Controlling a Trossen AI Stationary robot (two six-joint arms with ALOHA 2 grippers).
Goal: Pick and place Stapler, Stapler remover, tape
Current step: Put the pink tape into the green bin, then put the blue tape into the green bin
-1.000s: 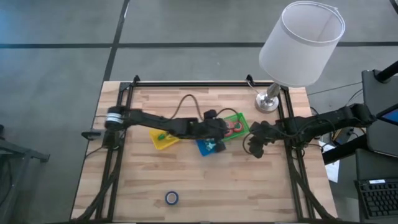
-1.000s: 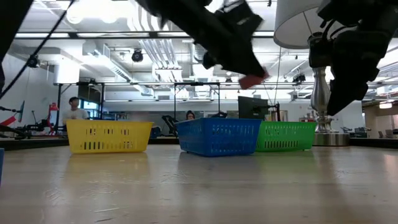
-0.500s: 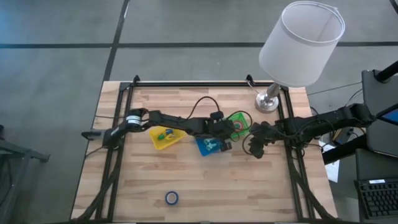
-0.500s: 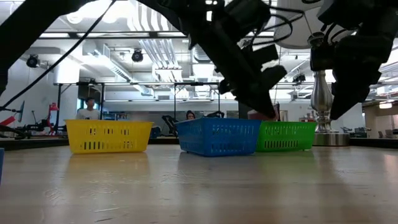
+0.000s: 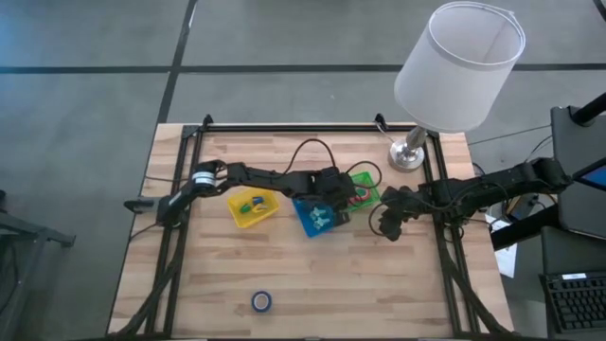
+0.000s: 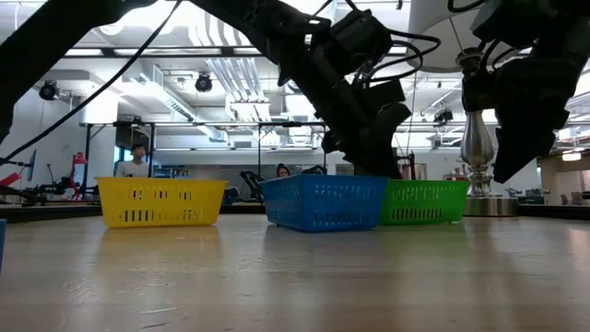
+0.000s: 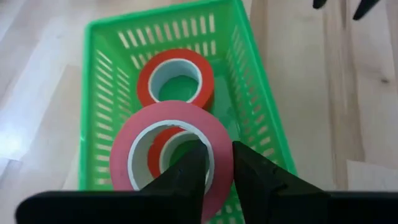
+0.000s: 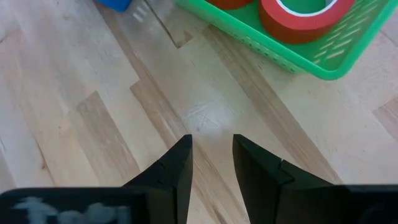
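My left gripper [image 7: 216, 155] is over the green bin [image 7: 93, 106], shut on a pink tape roll [image 7: 134, 140]. A red roll [image 7: 176, 78] lies flat on the bin's floor, and another red roll [image 7: 160, 144] shows through the pink one's hole. In the high view the left gripper [image 5: 343, 194] sits between the blue bin [image 5: 317, 218] and the green bin [image 5: 367, 182]. A blue tape roll [image 5: 262, 301] lies flat near the table's near edge. My right gripper [image 5: 383, 224] hovers open above bare table right of the green bin. My left gripper holds the pink roll by its wall [image 7: 219, 163], on the side nearest the fingers. One finger [image 7: 189, 165] is inside the ring and the other [image 7: 249, 168] outside. The fingers come from above, slanting down. The roll sits tilted over the red roll inside the green bin.
A yellow bin [image 5: 252, 208] with small items stands left of the blue bin. The lamp's base [image 5: 408, 156] stands at the far right corner, its shade [image 5: 459, 62] overhanging. A black cable [image 5: 308, 152] loops above the left arm. The near half of the table has free room.
My left gripper has moved down, lowering the pink roll into the green bin. In the low view the roll has sunk behind the bin walls. The right arm has kept still.
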